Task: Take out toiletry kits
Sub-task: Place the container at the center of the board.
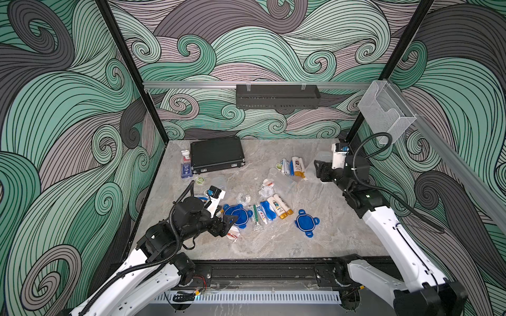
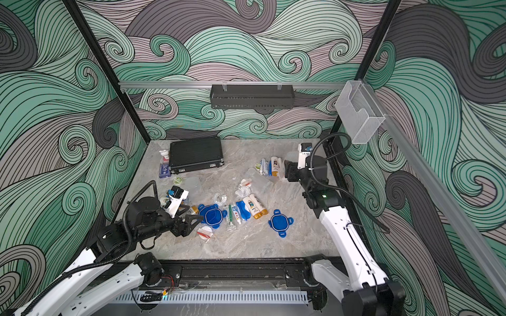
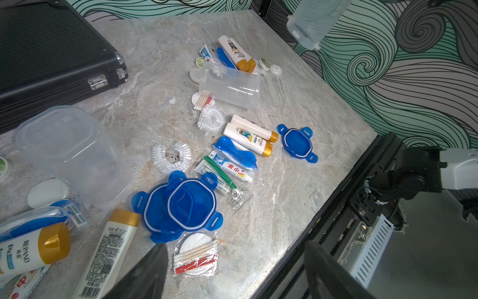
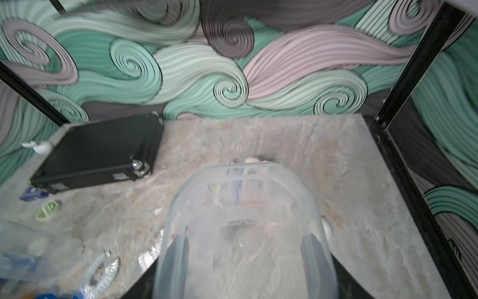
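The right gripper (image 4: 247, 233) is opening around a clear tub (image 4: 240, 196) aloft by the bench's (image 1: 315, 240) right edge, the left gripper (image 1: 228, 224) is hanging with jaws apart toward the front left corner, and the toiletry kits (image 1: 276, 208) are lying scattered mid-bench.

A robotics test cell: swirl-printed panels (image 1: 246, 41) walled in a marble-look tabletop (image 1: 273, 240) framed by black posts (image 1: 124, 54). A left arm (image 1: 142, 273) and a right arm (image 1: 383, 229), both white and black, stood on a black rail (image 1: 262, 270) at the front edge, above a slotted white cable duct (image 1: 254, 296). Travel toiletries (image 1: 276, 208) lay strewn across the top, and a black basket (image 1: 278, 99) hung from a metal bar (image 1: 191, 84) on the back wall.
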Action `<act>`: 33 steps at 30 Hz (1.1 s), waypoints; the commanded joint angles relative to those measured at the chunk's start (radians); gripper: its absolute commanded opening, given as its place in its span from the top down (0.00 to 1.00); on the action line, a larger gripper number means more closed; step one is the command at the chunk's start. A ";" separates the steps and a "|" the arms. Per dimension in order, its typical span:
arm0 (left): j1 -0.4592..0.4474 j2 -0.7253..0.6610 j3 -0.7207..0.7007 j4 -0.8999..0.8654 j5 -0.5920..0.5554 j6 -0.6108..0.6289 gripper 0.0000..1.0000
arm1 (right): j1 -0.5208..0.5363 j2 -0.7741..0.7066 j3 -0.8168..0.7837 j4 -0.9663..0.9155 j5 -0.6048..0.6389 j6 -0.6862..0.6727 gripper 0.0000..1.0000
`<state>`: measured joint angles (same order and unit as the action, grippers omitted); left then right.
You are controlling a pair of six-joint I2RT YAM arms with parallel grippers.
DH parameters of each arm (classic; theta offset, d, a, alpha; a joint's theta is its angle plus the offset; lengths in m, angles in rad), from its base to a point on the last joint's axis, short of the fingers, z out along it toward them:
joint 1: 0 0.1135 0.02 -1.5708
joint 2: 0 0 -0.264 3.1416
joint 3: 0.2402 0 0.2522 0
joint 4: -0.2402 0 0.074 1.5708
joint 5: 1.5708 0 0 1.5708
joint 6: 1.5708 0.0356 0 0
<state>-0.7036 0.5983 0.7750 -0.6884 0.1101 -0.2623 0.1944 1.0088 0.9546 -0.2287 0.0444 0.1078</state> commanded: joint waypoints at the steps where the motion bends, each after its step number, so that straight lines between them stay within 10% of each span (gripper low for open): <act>1: -0.007 0.001 0.004 -0.011 -0.031 -0.003 0.16 | -0.034 0.026 -0.051 -0.052 0.061 0.025 0.31; 10: -0.006 0.014 0.005 -0.022 -0.059 -0.011 0.15 | -0.072 0.217 0.021 -0.307 0.117 0.037 0.29; 17: -0.006 0.027 0.005 -0.028 -0.106 -0.023 0.08 | -0.070 0.327 0.131 -0.384 0.069 0.044 0.01; 28: -0.005 0.014 -0.094 0.246 -0.567 -0.139 0.01 | -0.072 0.037 -0.069 -0.057 0.109 0.067 0.01; 33: -0.005 0.009 -0.196 0.462 -0.778 -0.064 0.01 | -0.092 -0.162 -0.267 0.063 0.357 0.076 0.01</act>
<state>-0.7036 0.6170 0.6037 -0.4088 -0.4671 -0.3546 0.1196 0.9009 0.7471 -0.2710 0.2302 0.1669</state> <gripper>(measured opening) 0.986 0.990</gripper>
